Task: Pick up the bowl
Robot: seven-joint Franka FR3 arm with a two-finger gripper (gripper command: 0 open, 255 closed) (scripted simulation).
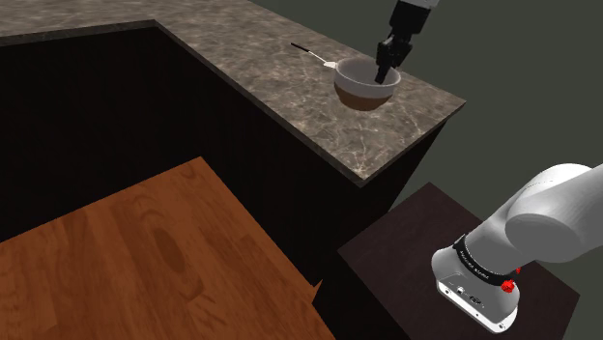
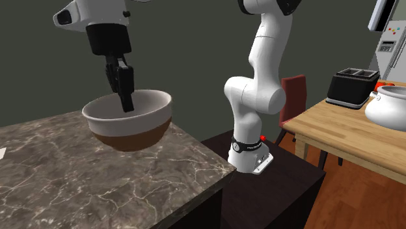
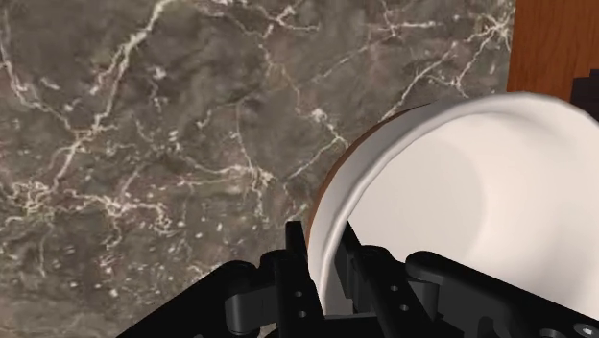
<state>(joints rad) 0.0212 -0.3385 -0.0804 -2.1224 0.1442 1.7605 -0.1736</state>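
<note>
A bowl (image 1: pixel 359 87), white inside and brown on its lower outside, is at the near corner of the dark marble counter (image 1: pixel 242 58). My black gripper (image 1: pixel 384 70) comes down from above and is shut on the bowl's rim, one finger inside and one outside. In the second exterior view the bowl (image 2: pixel 140 120) sits tilted under the gripper (image 2: pixel 123 91), its base just above or barely on the counter (image 2: pixel 97 188); I cannot tell which. The wrist view shows the white rim of the bowl (image 3: pixel 461 192) clasped between the fingers of the gripper (image 3: pixel 326 278).
A spoon (image 1: pixel 314 55) with a dark handle lies on the counter just behind the bowl. The counter's edge (image 1: pixel 362 179) drops to a wooden floor (image 1: pixel 145 261). The dark stand (image 2: pixel 273 188) is beside the counter. A wooden table (image 2: pixel 345 133) carries a toaster (image 2: pixel 352 87) and a white pot (image 2: pixel 388 104), with a red chair (image 2: pixel 294 97) beside it.
</note>
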